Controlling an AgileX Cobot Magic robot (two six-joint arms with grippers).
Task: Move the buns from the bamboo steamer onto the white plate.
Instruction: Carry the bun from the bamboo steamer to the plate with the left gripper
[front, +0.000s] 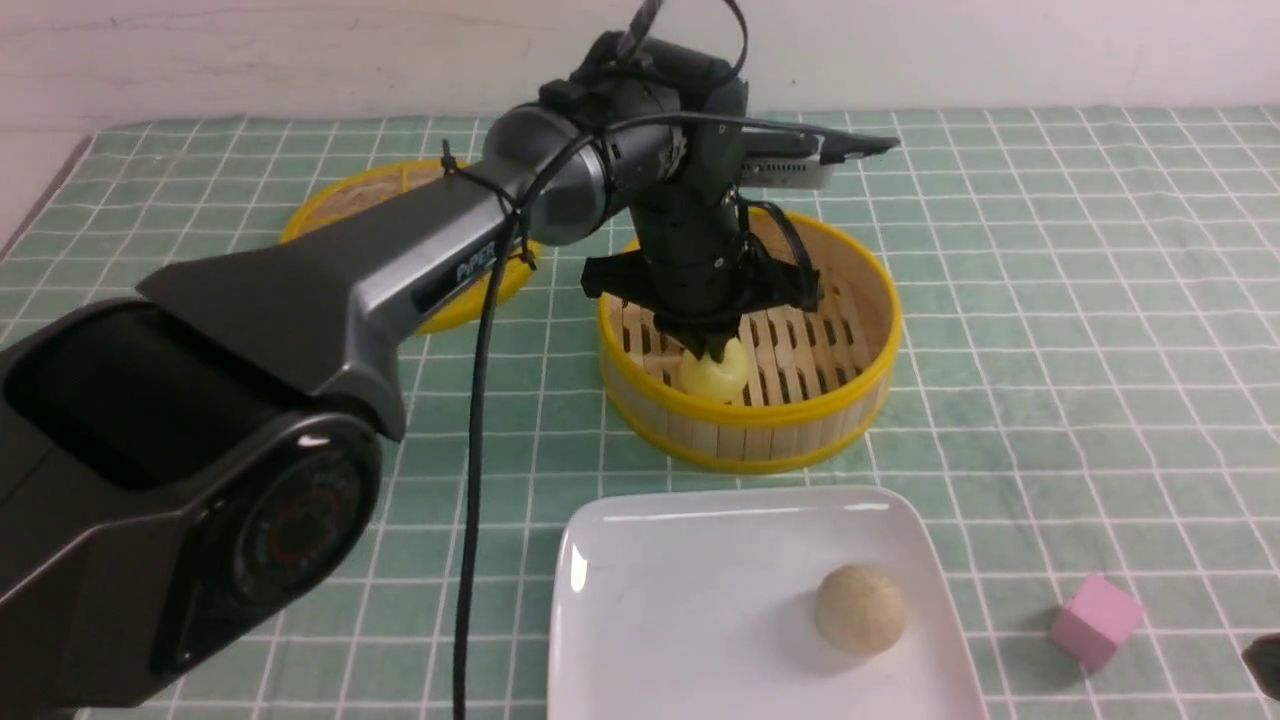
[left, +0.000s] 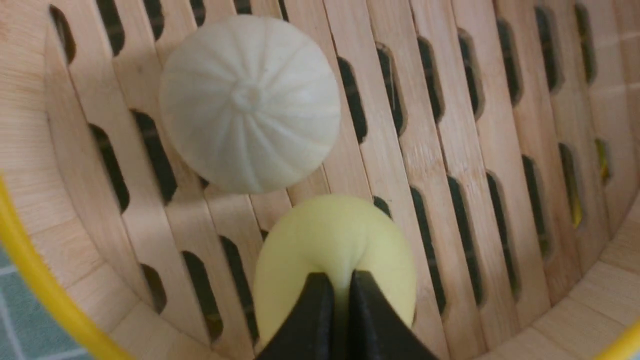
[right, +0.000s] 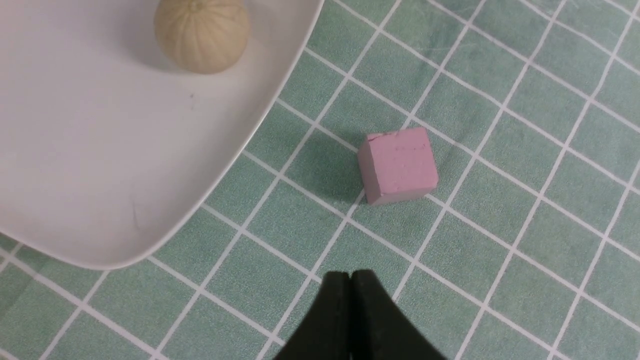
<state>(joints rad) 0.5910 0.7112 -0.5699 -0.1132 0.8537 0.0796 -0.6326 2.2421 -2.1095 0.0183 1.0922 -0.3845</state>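
Note:
The bamboo steamer (front: 860, 300) stands behind the white plate (front: 680, 600). Inside it my left gripper (front: 712, 348) is shut on the pale yellow bun (front: 722, 375), pinching its top; in the left wrist view the black fingertips (left: 317, 300) squeeze the yellow bun (left: 310, 240). A cream bun (left: 250, 102) rests on the slatted floor (left: 450, 150) beside it; the arm hides it in the front view. Another cream-beige bun (front: 860, 608) lies on the plate, also seen as the bun (right: 201, 34) on the plate (right: 100, 165). My right gripper (right: 351, 275) is shut and empty over the cloth.
A pink cube (front: 1094, 620) sits on the green checked cloth right of the plate, close to my right gripper; the cube (right: 398, 164) shows in the right wrist view. The flat woven lid (front: 340, 205) lies at the back left, partly behind my left arm.

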